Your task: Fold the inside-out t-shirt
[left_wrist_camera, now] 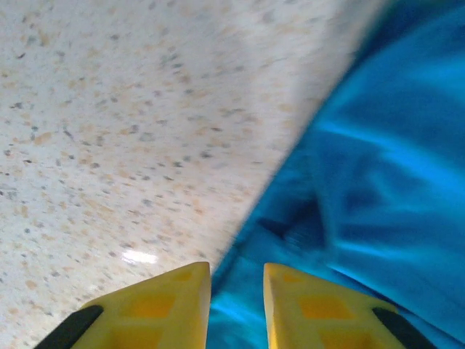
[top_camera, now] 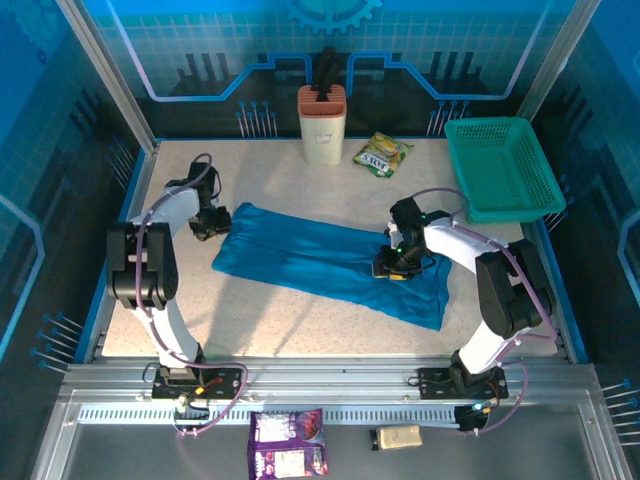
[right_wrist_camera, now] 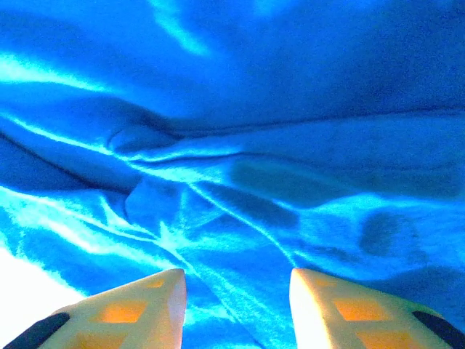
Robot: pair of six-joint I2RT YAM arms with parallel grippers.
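The left gripper (top_camera: pixel 209 222) (left_wrist_camera: pixel 237 267) was found low at the left end of the inside-out t-shirt (top_camera: pixel 320 262) (left_wrist_camera: pixel 392 160) (right_wrist_camera: pixel 254 109), its yellow fingers (left_wrist_camera: pixel 182 291) narrowly parted, with the cloth's edge seen in the gap and bare table (top_camera: pixel 300 190) (left_wrist_camera: pixel 109 109) to one side. The right gripper (top_camera: pixel 392 268) (right_wrist_camera: pixel 238 273) was lowered onto the shirt's right part, its fingers partly open over creased blue fabric, nothing being clamped between them. The shirt was laid flat as a long band across the middle of the table, slanted from nearer the left edge down toward the near right corner. A teal mesh basket (top_camera: pixel 500 165) was set at the far right corner, a green snack packet (top_camera: pixel 382 155) near the far edge just left of it, and a pale holder (top_camera: pixel 322 125) with dark items stood at the middle of the far edge. On the rail below the near edge a purple packet (top_camera: pixel 287 443) and a small tan object (top_camera: pixel 397 437) were laid.
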